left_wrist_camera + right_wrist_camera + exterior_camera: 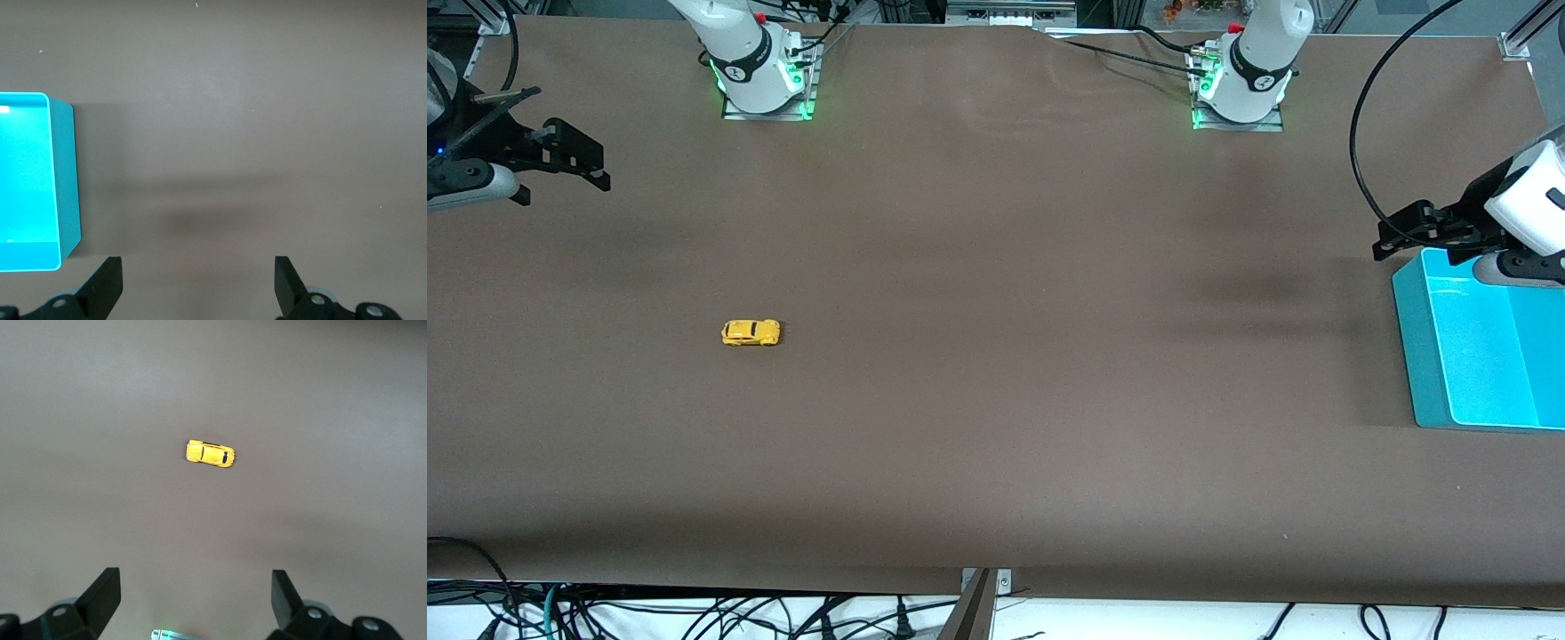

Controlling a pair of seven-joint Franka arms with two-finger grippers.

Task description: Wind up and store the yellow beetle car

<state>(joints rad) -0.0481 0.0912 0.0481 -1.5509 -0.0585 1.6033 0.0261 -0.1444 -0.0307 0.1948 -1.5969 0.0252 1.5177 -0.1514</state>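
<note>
The yellow beetle car (751,332) stands on its wheels on the brown table, toward the right arm's end. It also shows in the right wrist view (210,453), well ahead of the fingers. My right gripper (578,156) is open and empty, up over the table's edge at the right arm's end, apart from the car; its jaws stand wide in the right wrist view (195,593). My left gripper (1394,233) is open and empty, up beside the teal bin (1409,338); its jaws stand wide in the left wrist view (198,280).
The teal bin (65,173) stands at the left arm's end of the table and looks empty. The two arm bases (760,76) (1240,84) stand along the table's edge farthest from the front camera. Cables hang below the edge nearest to it.
</note>
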